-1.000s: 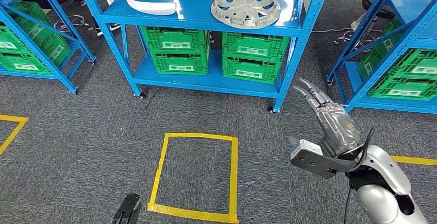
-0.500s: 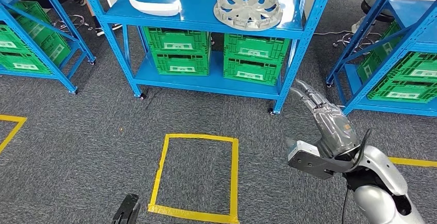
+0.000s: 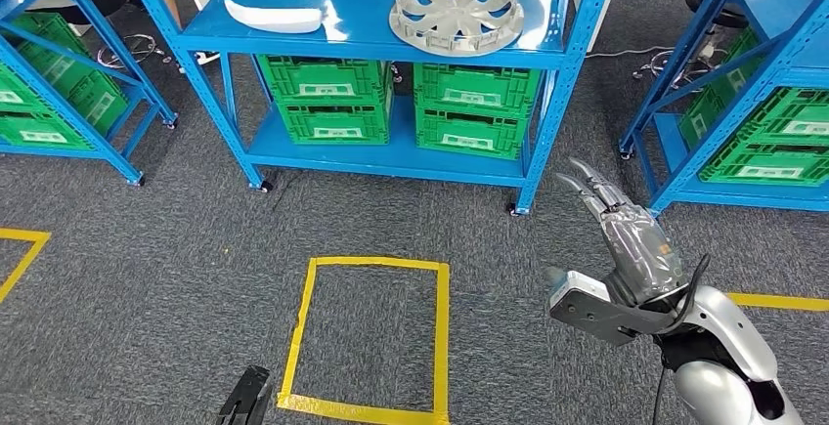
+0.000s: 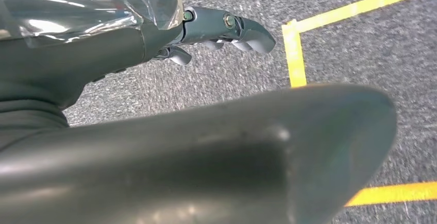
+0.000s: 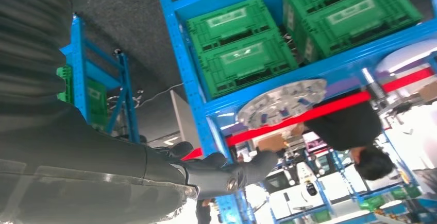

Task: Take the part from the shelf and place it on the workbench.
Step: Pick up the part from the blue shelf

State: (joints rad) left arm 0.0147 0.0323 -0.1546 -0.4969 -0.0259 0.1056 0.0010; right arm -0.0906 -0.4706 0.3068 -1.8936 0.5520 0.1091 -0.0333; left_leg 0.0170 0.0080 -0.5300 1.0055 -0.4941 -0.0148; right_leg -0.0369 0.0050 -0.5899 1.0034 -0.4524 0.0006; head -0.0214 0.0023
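A grey hubcap-like wheel cover [image 3: 457, 13] and a white curved part [image 3: 274, 17] lie on the top board of the blue shelf [image 3: 381, 42] straight ahead; the wheel cover [image 5: 283, 100] is also in the right wrist view. My right hand [image 3: 626, 234] is raised in front of the shelf's right post, well short of the parts, fingers stretched out and apart, holding nothing. My left hand [image 3: 244, 401] hangs low at the lower edge of the head view; its dark fingers [image 4: 227, 28] hold nothing over the carpet.
Green crates [image 3: 332, 98] fill the shelf's lower levels. More blue shelves stand at left [image 3: 59, 73] and right [image 3: 743, 83]. A yellow tape square [image 3: 442, 327] marks the grey carpet. A person [image 5: 360, 131] stands behind the shelf.
The whole picture has shifted a little as the camera moved; the shelf now sits slightly further left. My right hand stays raised and spread much as before.
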